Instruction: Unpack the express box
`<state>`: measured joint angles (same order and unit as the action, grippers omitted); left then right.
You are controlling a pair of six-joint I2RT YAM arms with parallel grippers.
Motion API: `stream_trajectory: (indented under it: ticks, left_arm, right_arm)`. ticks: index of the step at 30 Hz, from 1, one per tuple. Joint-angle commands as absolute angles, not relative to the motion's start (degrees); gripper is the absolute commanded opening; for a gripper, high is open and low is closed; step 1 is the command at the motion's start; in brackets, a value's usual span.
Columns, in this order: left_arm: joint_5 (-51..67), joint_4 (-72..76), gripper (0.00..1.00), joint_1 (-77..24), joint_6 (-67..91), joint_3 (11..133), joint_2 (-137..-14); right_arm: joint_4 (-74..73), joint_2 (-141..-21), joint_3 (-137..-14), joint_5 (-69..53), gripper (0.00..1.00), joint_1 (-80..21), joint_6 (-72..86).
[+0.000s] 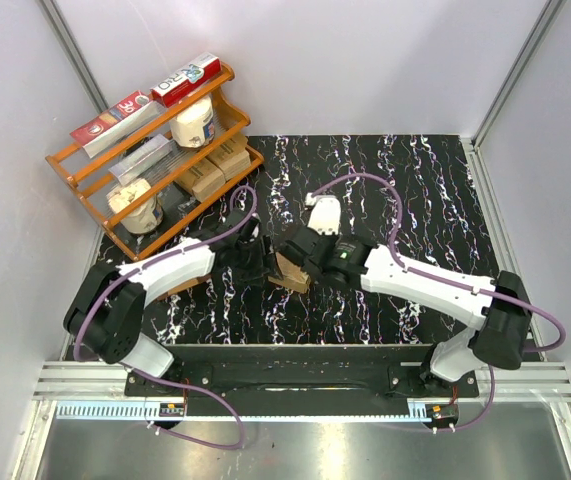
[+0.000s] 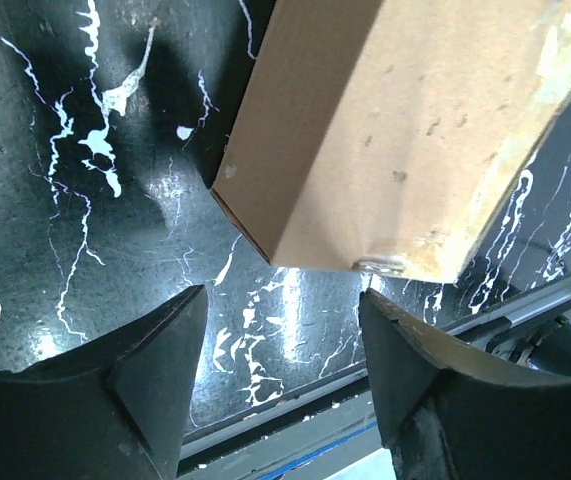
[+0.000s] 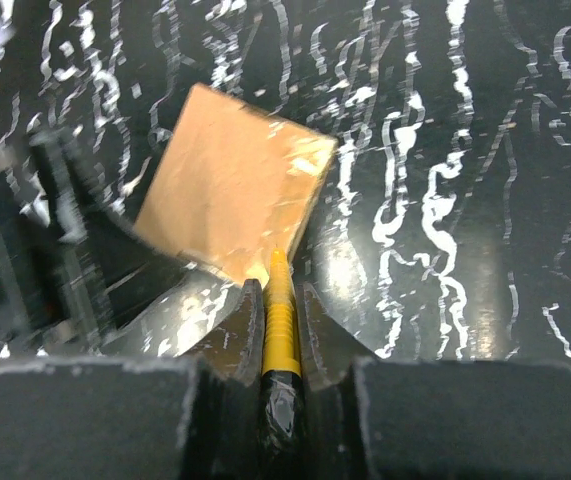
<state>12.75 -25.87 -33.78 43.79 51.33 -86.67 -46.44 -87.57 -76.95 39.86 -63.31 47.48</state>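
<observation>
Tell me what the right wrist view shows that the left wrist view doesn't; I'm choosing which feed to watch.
Only the right wrist view: the right gripper shut on a yellow tool, its tip at the edge of the express box.
Only the left wrist view: the left gripper plainly open with nothing between its fingers, and the table's edge rail.
Both: the express box and the black marbled table.
</observation>
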Motion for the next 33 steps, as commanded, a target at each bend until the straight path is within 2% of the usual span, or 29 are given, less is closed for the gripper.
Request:
stream_trajectory:
  ticks: [1,11,16,25,29,33]
  left_arm:
    - [10.0,-25.6,0.66,-33.4,42.4,53.3,-82.3]
    - [8.4,-27.4,0.72,-31.5,40.3,53.4,-76.6]
    - [8.3,-26.8,0.74,-31.3,41.0,51.3,-74.6]
    - [11.1,-26.1,0.51,-31.3,43.0,45.5,-74.2]
    - [14.3,-24.8,0.45,-31.3,43.2,46.0,-78.2]
    - [16.6,-23.2,0.44,-31.7,43.7,47.3,-81.8]
  right_arm:
    - [-45.2,-82.3,-74.2,42.0,0.0,-57.5,48.7]
    - [-37.7,-81.1,-71.5,40.6,0.0,-46.1,39.3]
    - [-29.9,-84.7,-72.4,30.4,0.0,-41.1,33.6]
    - [-27.7,-96.1,-78.6,18.5,0.0,-37.7,30.2]
    - [-26.9,-98.7,-78.7,14.7,0.0,-37.6,28.8]
    - [-28.4,-100.3,-78.1,12.8,0.0,-37.6,30.7]
